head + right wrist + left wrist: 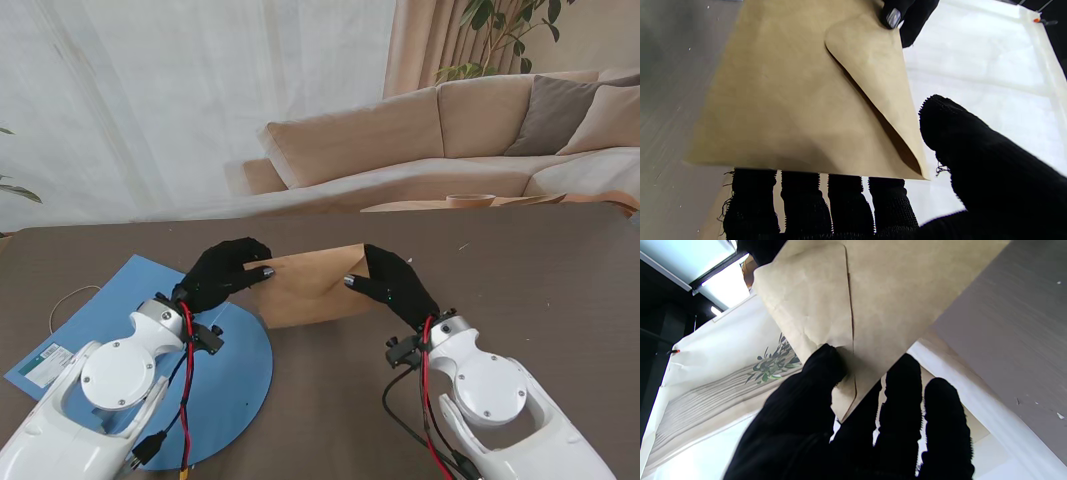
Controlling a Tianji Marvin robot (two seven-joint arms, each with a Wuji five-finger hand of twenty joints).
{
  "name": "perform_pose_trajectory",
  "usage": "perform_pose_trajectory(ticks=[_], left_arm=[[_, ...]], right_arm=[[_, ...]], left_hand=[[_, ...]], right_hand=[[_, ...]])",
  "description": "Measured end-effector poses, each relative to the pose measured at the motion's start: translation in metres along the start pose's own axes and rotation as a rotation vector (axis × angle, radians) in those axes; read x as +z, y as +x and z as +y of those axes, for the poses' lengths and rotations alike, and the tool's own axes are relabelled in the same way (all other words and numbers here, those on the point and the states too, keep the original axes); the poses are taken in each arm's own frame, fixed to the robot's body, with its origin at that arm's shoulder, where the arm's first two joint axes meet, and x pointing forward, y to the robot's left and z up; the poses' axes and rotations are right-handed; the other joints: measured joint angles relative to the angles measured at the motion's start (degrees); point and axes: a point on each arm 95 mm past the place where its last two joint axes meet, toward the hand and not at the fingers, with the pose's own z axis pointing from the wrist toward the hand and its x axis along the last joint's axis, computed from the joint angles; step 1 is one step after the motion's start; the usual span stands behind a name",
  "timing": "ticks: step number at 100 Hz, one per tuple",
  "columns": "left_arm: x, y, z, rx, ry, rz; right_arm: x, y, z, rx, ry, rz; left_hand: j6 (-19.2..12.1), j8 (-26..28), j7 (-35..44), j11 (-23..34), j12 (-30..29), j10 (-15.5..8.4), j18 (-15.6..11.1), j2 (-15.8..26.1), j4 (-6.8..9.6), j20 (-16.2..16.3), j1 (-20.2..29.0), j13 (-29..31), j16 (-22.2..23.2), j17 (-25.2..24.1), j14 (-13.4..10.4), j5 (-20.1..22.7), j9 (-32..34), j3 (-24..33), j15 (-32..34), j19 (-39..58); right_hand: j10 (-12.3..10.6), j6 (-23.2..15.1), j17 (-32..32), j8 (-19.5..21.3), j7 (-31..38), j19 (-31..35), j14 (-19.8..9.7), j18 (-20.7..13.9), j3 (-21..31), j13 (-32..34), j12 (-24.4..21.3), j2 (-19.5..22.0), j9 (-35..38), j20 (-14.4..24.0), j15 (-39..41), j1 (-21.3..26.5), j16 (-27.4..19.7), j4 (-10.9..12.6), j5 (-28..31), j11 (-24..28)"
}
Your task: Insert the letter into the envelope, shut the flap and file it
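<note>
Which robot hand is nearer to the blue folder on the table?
Left. The left robot hand hovers at the blue folder's far edge, holding the envelope; the right robot hand holds the envelope's other side, away from the folder.

overhead stand view, two close wrist views

Envelope [308, 288]: brown kraft paper, matt, lightly mottled and creased; flap [873, 66] same paper, smooth rounded edge. Left hand [222, 272] and right hand [396, 285]: black knitted cloth gloves, ribbed, frayed threads at the right hand's fingers [806, 206]; one fingertip carries a small glossy grey pad. Arm shells [115, 380], lower corners of the stand frame: glossy white plastic. Table [560, 270]: dark brown, matt, fine brushed grain. Folder [235, 385], lower left: blue, smooth, matt. Sofa [450, 130], upper right: beige woven cloth.
</note>
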Motion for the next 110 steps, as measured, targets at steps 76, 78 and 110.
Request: perform_pose_trajectory(ticks=[76, 78, 110], left_arm=[[-0.004, -0.001, 0.007, 0.052, -0.034, -0.004], [-0.005, -0.001, 0.006, 0.052, -0.034, -0.005], [-0.012, 0.001, -0.002, 0.064, -0.085, -0.012]], right_arm=[[0.012, 0.002, -0.003, -0.072, 0.025, -0.022], [0.012, 0.002, -0.003, -0.073, 0.025, -0.022], [0.008, 0.001, 0.001, -0.044, -0.034, -0.032]], left_hand=[[-0.03, -8.92, -1.43, -3.9, -3.05, 0.02, -1.02, 0.0, 0.21, -1.01, 1.04, -3.96, -2.08, -3.64, 0.18, 0.11, -0.7, -2.17, -5.89, -3.11], [-0.03, -10.42, -1.78, -5.25, -3.6, 0.02, -1.31, 0.0, 0.22, -1.4, 1.05, -4.85, -2.76, -4.22, 0.39, 0.11, -1.08, -2.2, -6.87, -3.75], [1.27, -25.76, -20.08, -15.63, -27.64, -2.42, -5.33, 0.07, 1.58, -4.27, -20.94, -23.67, -13.97, -13.68, -1.5, -14.87, -27.79, 7.84, -28.22, -16.02]], right_hand=[[3.94, -3.51, 22.84, 1.7, 21.17, 14.33, 1.63, 4.16, 5.56, 22.22, 9.4, -3.28, 23.79, 0.77, 16.51, 14.52, 2.86, -5.11, 15.64, 7.33], [3.94, -3.51, 22.91, 1.89, 21.17, 14.34, 1.63, 4.16, 5.57, 22.22, 9.64, -3.28, 23.78, 0.77, 16.64, 14.54, 2.95, -5.11, 15.64, 7.34], [4.16, -3.46, 23.47, 4.61, 21.17, 15.13, 1.63, 4.16, 5.51, 22.22, 10.96, -2.96, 23.75, 0.77, 18.63, 15.12, 3.81, -5.11, 15.63, 7.94]])
